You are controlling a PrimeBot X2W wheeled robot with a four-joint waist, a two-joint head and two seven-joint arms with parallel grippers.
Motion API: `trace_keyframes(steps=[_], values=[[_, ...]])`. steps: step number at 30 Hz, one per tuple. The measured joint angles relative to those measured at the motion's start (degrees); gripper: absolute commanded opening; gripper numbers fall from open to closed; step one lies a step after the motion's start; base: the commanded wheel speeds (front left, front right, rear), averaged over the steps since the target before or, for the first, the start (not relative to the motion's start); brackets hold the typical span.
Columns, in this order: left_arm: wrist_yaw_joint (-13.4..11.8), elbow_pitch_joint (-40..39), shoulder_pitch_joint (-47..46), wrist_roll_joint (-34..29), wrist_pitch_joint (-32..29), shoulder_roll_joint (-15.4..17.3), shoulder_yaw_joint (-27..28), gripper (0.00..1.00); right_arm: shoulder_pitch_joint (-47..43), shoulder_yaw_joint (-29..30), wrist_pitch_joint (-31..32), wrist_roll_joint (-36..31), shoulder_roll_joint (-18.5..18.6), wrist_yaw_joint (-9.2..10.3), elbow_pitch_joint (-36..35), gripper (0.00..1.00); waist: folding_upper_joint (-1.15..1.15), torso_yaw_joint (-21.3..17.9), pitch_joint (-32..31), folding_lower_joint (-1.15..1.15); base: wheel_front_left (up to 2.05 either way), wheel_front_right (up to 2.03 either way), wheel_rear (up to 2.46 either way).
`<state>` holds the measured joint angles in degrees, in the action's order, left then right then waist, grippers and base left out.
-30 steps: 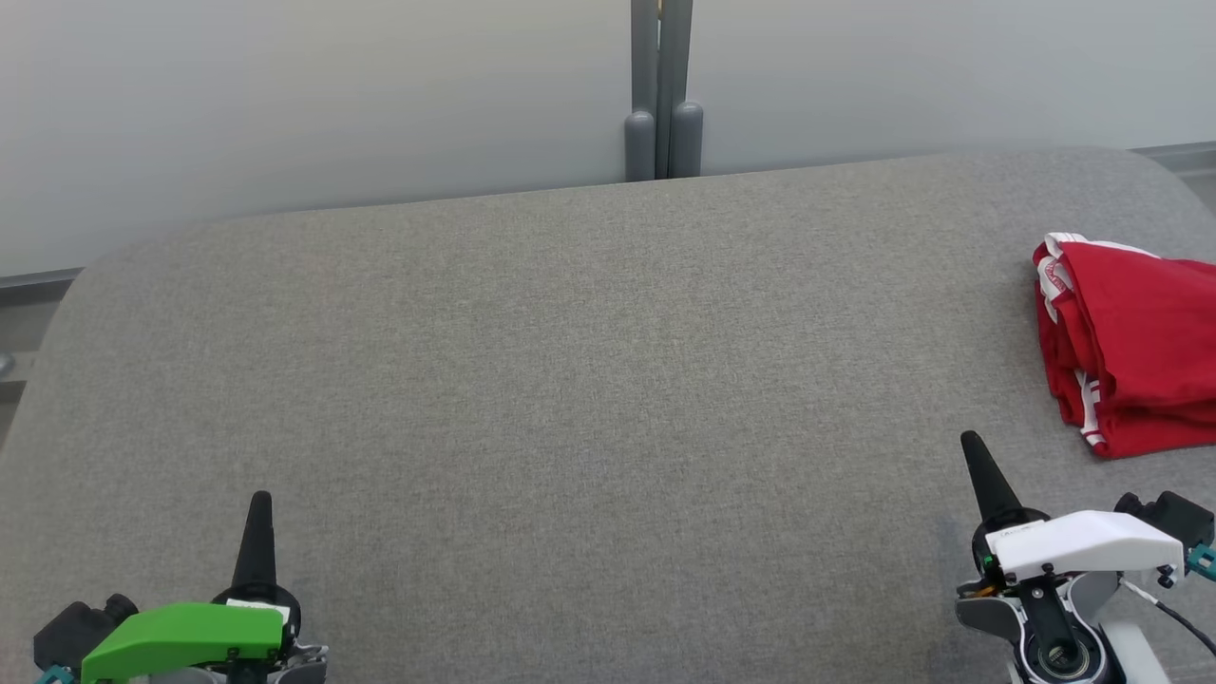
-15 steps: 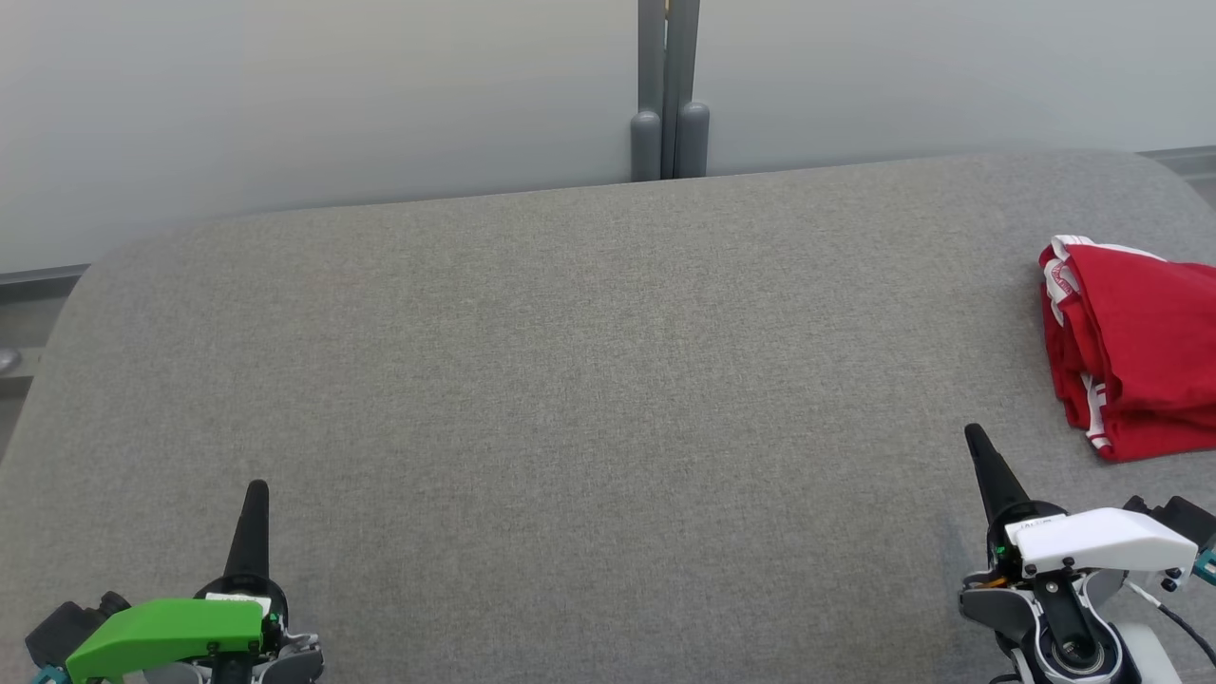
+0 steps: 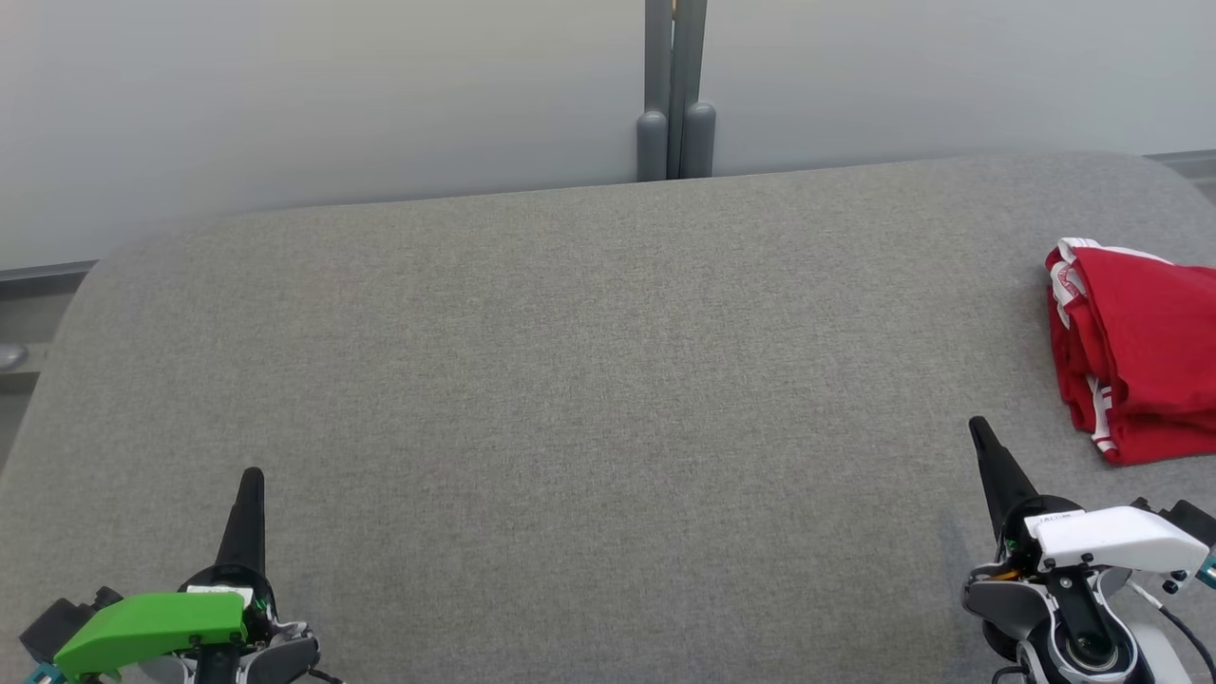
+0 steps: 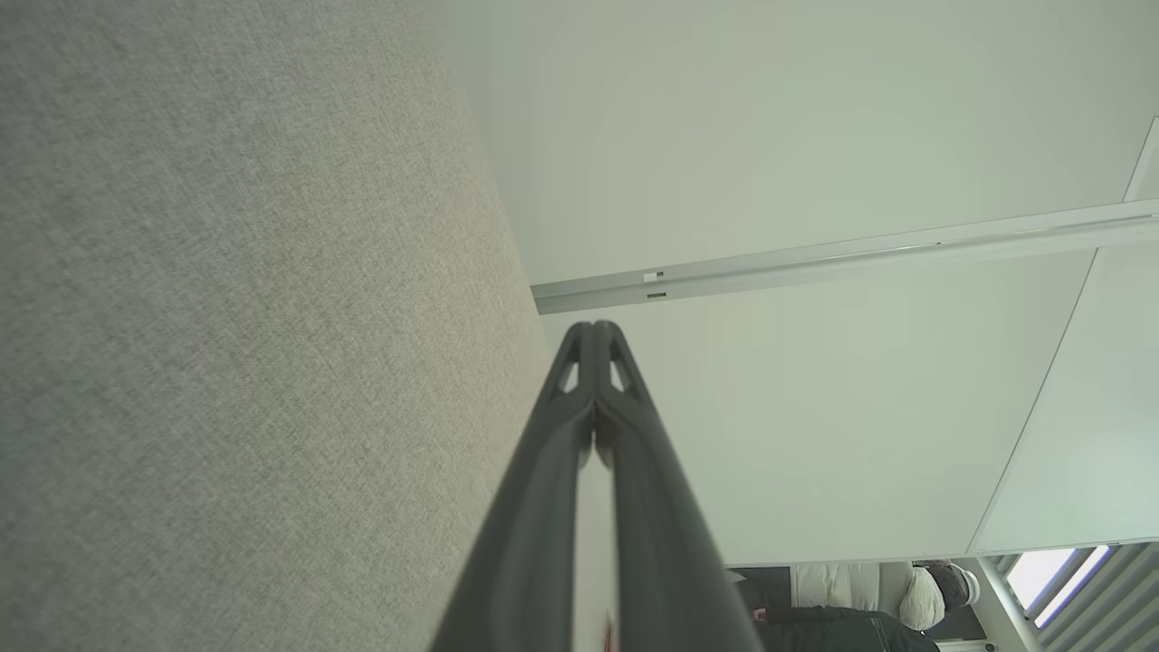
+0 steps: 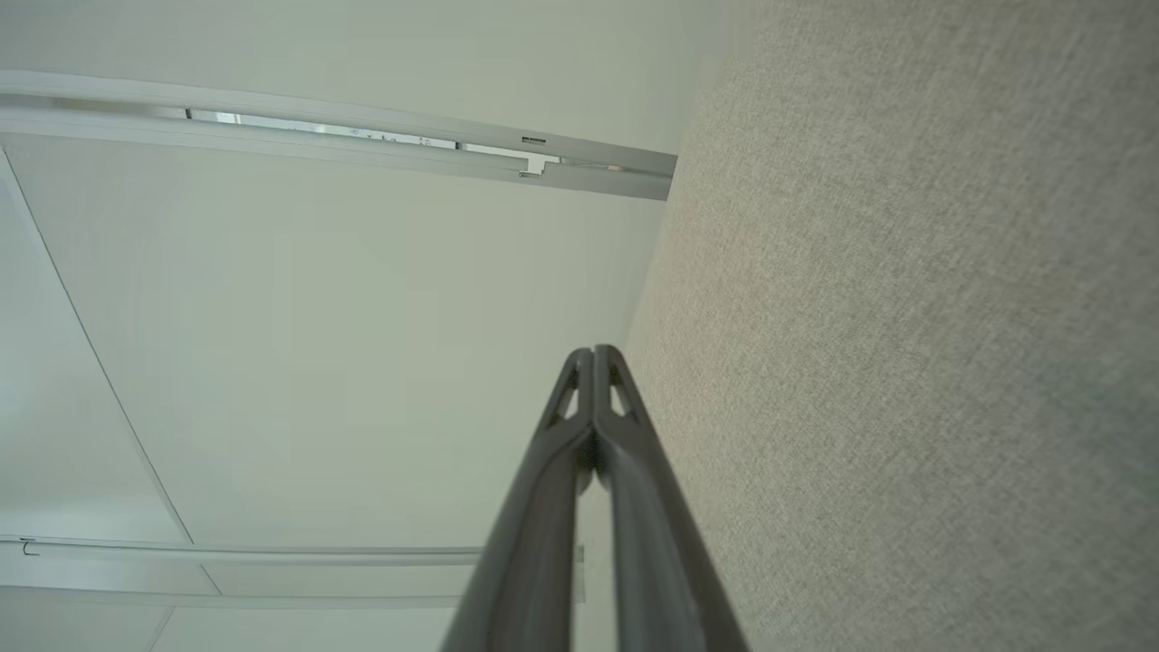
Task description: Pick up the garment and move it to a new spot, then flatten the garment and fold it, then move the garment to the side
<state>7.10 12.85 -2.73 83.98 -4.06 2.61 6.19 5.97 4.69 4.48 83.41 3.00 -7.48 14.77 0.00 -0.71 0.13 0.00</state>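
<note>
The red garment (image 3: 1140,351) lies in a folded, somewhat lumpy bundle at the right edge of the grey worktop (image 3: 608,380). Its white-trimmed hems face the worktop's middle, and its far side is cut off by the head view. Judged from that, the folding and the move aside look done or nearly so.

The main risk is the edge. How much cloth overhangs the worktop's right side cannot be told, and a heavy overhang could drag the bundle off. The layers also sit loosely, so any nudge could spill the fold open.

The right fingers (image 3: 993,470) are pressed together and empty. They hover over the worktop's near right corner, close to the bundle, and a careless sweep from there could snag a hem. The left fingers (image 3: 245,518), also closed on nothing, sit at the worktop's near left corner, well clear.
</note>
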Motion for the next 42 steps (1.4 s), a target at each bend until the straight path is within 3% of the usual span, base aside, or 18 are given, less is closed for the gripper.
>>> trace_keyframes(steps=[23,42], values=[[0.2,-1.4,-0.4,8.6,-2.4,0.1,0.8,0.00,-0.5,1.0,2.3,8.9,-0.2,0.00,-1.7,0.00,0.00,0.7,0.0,0.00,0.00,0.00,0.00],[0.3,-1.4,-0.5,8.6,-2.4,0.1,0.8,0.00,-0.5,1.1,2.3,9.0,-0.2,0.00,-1.7,0.00,0.00,0.7,0.0,0.00,0.00,0.00,0.00]])
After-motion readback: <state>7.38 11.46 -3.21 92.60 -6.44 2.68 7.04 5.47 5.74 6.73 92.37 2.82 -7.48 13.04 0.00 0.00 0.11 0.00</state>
